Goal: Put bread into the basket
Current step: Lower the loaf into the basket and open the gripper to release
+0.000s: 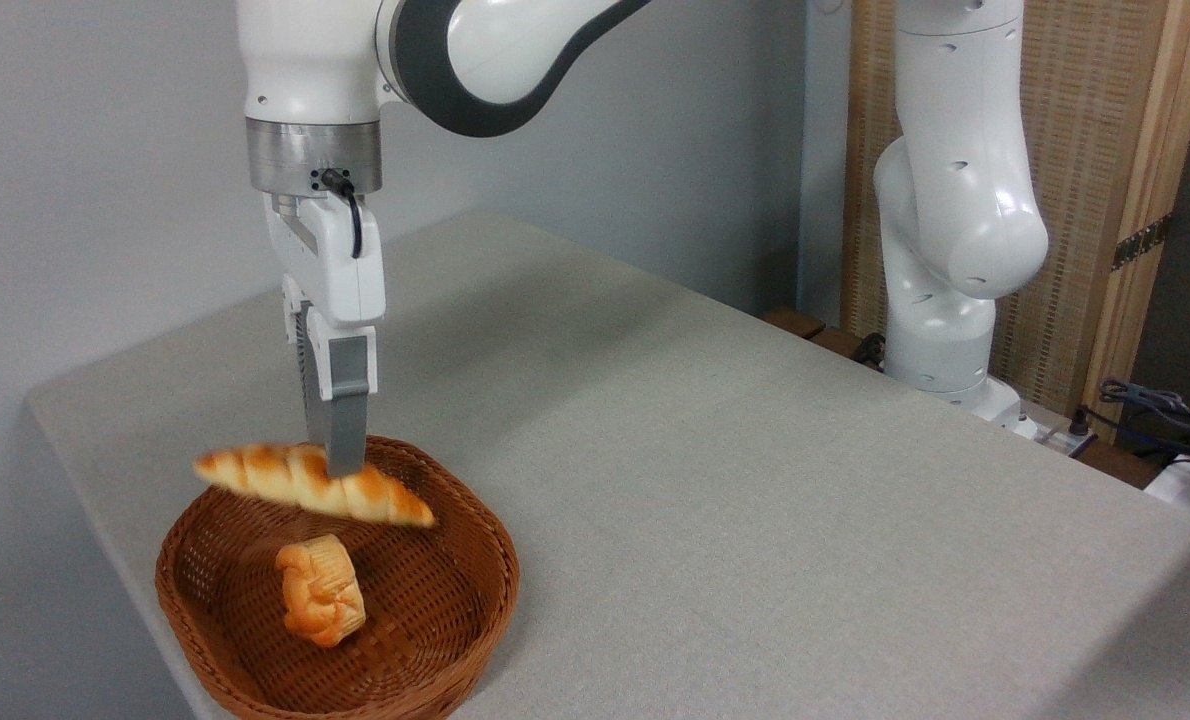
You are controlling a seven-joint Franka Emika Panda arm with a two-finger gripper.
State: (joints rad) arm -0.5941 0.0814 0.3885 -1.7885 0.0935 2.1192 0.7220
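In the fixed camera view, the gripper [333,470] hangs straight down from the white arm [495,40], its grey fingers [345,420] opening to let go of the middle of the bread [305,486]. The loaf is in the air, lying nearly level with its left tip slightly higher than its right tip. It looks a little blurred. Its pointed ends stick out on either side of the fingers, toward 9 o'clock and 4 o'clock.

The bread hangs over the far part of the basket [455,620], above the interior and clear of the woven floor. Its left tip reaches out about as far as the basket's rim at 10 o'clock, and its right tip lies over the inside near 1 o'clock. Whether the loaf brushes the far rim behind it cannot be told from this angle.

Inside the basket, a small round knotted bun [320,590] rests on the floor, a little left of centre, at 6 o'clock from the loaf and apart from it.

The basket sits on the grey table [755,500] close to its near-left corner. At 3 o'clock from the basket the tabletop stretches away to the robot's white base column [945,250], which stands at the far right edge before a slatted wooden panel [1105,150]. Some cables [1165,410] lie at the right border.
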